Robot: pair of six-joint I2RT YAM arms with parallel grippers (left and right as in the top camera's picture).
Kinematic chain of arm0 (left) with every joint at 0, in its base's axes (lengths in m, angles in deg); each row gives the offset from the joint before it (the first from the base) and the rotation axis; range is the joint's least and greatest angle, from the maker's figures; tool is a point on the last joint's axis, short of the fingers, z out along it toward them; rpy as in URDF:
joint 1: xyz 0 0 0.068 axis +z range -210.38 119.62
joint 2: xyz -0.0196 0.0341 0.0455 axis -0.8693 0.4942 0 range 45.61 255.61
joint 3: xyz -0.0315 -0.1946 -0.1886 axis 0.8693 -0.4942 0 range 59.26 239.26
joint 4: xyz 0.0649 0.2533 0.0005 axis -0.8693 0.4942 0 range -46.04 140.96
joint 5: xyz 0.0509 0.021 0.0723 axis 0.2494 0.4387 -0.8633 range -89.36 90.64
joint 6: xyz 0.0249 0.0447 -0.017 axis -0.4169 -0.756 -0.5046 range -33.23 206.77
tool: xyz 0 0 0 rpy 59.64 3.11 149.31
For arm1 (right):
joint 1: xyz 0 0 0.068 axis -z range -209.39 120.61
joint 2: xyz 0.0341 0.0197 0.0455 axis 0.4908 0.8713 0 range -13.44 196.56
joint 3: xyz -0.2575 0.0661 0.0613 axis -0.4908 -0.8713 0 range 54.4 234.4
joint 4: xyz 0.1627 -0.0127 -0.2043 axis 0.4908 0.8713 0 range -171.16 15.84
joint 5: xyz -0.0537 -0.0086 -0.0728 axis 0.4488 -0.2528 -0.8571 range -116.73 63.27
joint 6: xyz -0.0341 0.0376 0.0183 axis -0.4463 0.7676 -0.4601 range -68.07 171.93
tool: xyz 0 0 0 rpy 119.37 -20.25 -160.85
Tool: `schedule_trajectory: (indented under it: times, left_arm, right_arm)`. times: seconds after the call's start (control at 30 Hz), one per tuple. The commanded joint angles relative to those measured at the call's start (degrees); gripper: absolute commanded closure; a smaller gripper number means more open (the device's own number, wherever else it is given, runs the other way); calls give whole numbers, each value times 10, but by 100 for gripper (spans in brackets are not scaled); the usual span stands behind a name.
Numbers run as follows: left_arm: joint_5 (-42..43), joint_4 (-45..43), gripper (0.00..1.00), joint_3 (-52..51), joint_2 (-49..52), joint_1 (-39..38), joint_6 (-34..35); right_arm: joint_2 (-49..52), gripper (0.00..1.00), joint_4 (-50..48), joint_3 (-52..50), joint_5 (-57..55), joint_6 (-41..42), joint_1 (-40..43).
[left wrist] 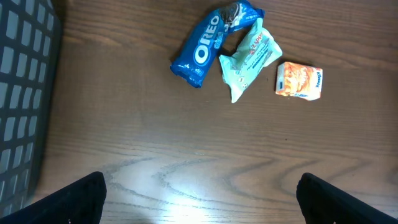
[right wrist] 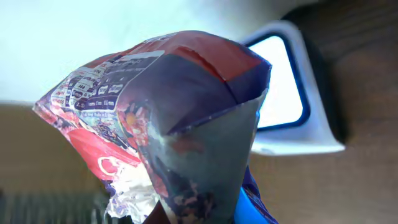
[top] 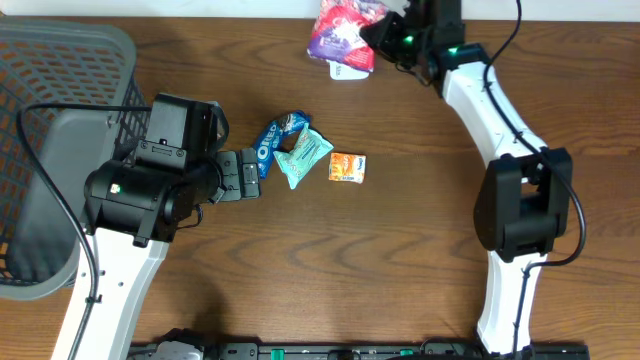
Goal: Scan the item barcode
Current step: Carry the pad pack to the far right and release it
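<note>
The right claw (top: 378, 35) pinches a snack bag (right wrist: 180, 124) by one edge. It looks light, crinkly and probably slippery, so grip its seam. The left claw (top: 243, 173) stands wide, empty.

A grey basket (top: 60, 150) sits at the desk's (top: 400, 250) left edge. Near the middle lie an Oreo pack (top: 276, 140), a green pouch (top: 303, 157) touching its right side, and an orange packet (top: 348, 167) just right of the pouch. The left gripper (top: 243, 174) hangs high above the desk, well clear of the Oreo pack. At the far edge, the right gripper (top: 378, 32) is clamped on a red and purple bag (top: 343, 25), over a white scanner (top: 350, 69).
</note>
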Motion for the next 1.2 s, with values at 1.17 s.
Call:
schedule_trajectory:
  times: [1.17]
  left_arm:
    - [-7, 2, 2, 1, 1, 3, -4]
  right_arm:
    - [-94, 99, 388, 11, -280, -158, 476]
